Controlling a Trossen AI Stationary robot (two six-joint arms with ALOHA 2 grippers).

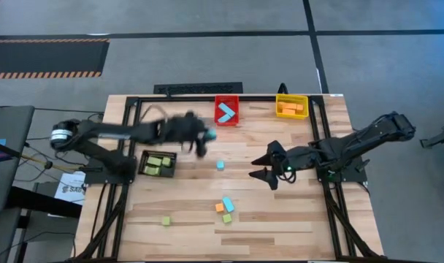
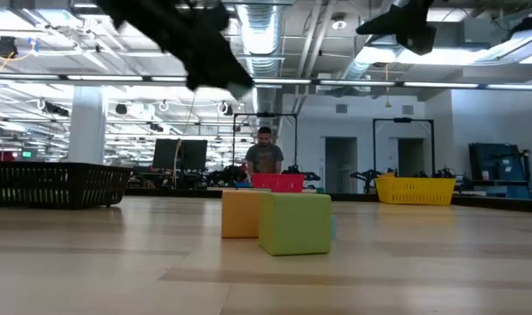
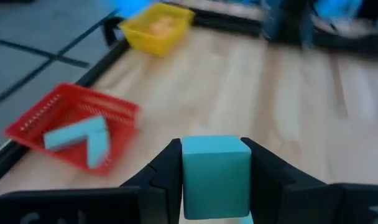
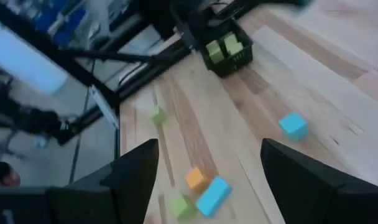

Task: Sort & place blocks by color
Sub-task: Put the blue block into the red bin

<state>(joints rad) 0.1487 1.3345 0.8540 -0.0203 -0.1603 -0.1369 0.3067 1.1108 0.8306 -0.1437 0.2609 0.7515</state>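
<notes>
My left fingers point(image 3: 176, 180) are clamped on a light blue cube point(image 3: 215, 174), seen clearly only from my left wrist; beyond lie the red bin point(image 3: 74, 121) and yellow bin point(image 3: 155, 28). From above, my right fingers point(image 1: 269, 166) hang spread apart over the surface point(image 1: 280, 226).

Two dark jointed arms, black tapered fingers point(image 4: 136, 171) (matte, angular).

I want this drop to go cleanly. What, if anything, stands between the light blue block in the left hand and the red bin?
Nothing visible. The left hand holds the light blue block above bare table, and the red bin ahead is open-topped.
</notes>
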